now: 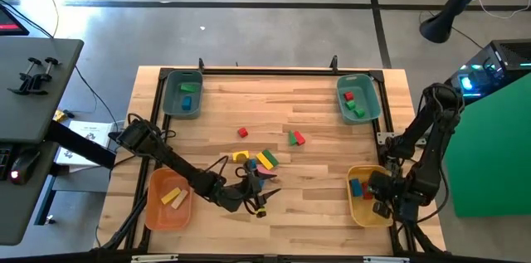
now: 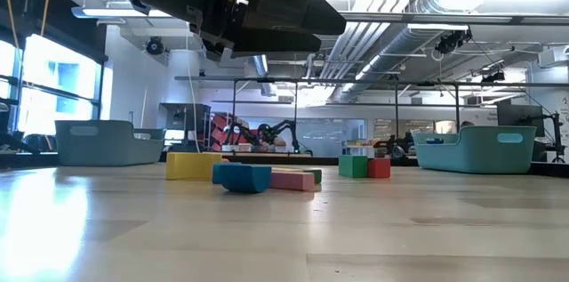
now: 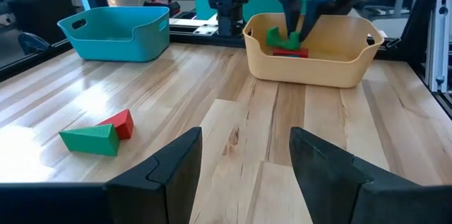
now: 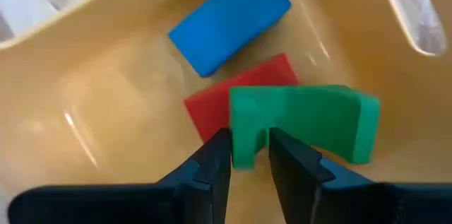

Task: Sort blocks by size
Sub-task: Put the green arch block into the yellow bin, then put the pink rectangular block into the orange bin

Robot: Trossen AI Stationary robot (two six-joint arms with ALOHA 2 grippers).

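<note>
My right gripper (image 4: 248,155) points down into the yellow bin (image 1: 369,213) at the near right, fingers slightly apart around one leg of a green arch block (image 4: 311,121). The arch lies on a red block (image 4: 244,90) beside a blue block (image 4: 229,20). My left gripper (image 3: 247,174) stands open above the table's near middle (image 1: 259,201), with nothing between its fingers. Loose blocks lie on the table: a yellow, green, pink and blue cluster (image 1: 259,161), a red cube (image 1: 242,132), and a green and red pair (image 1: 296,138). My right gripper's fingers come from above, one at the arch's end and one in its notch, with the leg (image 4: 247,150) between them. Whether they touch it I cannot tell. The arch rests on the red block in the bin.
A teal bin (image 1: 182,95) at the far left and another (image 1: 358,101) at the far right hold a few blocks. An orange bin (image 1: 168,199) at the near left holds two light blocks. A black frame runs along the table's edges. Bare wood lies between the bins.
</note>
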